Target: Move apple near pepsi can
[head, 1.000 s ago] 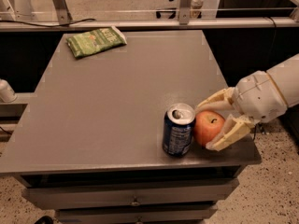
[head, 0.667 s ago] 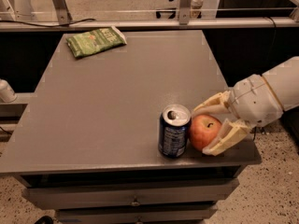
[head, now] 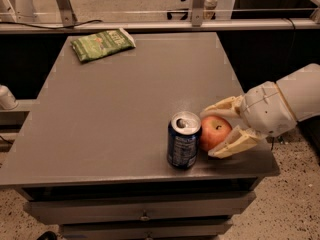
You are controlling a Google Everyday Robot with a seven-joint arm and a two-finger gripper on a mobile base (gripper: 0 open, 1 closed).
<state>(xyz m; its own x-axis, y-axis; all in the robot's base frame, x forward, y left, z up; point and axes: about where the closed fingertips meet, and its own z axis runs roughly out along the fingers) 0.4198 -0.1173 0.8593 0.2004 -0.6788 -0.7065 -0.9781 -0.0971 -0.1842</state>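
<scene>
Cream fingers of gripper, in from right at near-right corner of grey surface, opening on far and near sides of red apple. Just left of apple, seemingly touching: upright Pepsi can. Probably next: withdraw rightward, away from can.

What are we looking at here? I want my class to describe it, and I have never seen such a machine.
This is one picture from a single camera looking down on a grey table. The pale shape coming in from the right is a robot's arm, which ends in a two-fingered hand. Near the table's front edge stands a dark blue pepsi can, with a red-orange apple right beside it. The hand's fingers lie on either side of the apple and are opening. A flat green snack bag lies at the far left corner.
</scene>
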